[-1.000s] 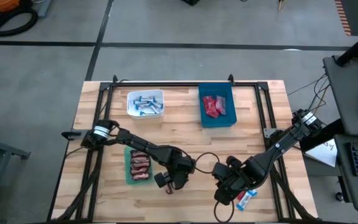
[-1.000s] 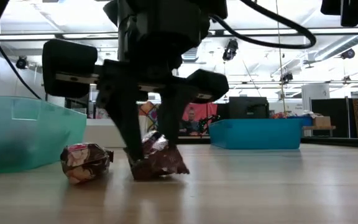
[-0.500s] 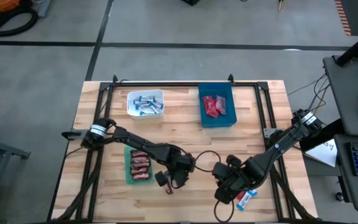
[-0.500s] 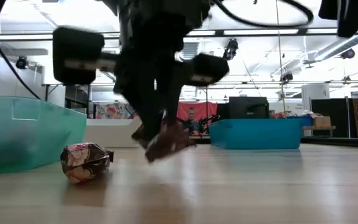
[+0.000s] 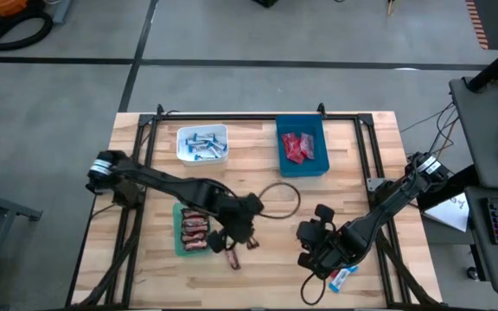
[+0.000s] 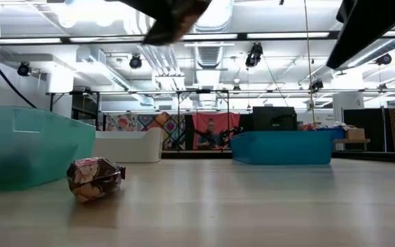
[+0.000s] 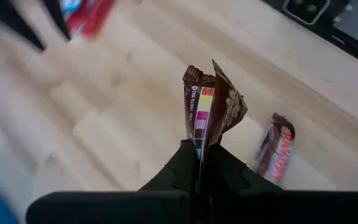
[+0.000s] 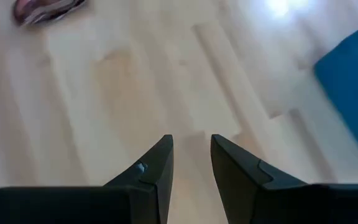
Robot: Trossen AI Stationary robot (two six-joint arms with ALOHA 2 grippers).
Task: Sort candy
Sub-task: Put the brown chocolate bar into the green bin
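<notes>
Lifted since a second ago, the maroon bar [image 5: 252, 243] now rides up off the wood in the left gripper [image 5: 251, 239], beside the green bin [image 5: 177, 246]. Low view: one maroon packet [image 6: 94, 178] lies on the table [image 6: 266, 206]. Left wrist: fingers [image 7: 185, 168] clamp the bar, its writing unreadable. Right wrist: the right gripper [image 8: 190, 163] hangs empty, jaws parted.

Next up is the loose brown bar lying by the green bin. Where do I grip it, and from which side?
Grip the loose bar across its middle, coming straight down with a finger on each long side. It lies flat on the table, longer than wide, and its crimped ends would likely slip. Bare wood shows along both sides.
</notes>
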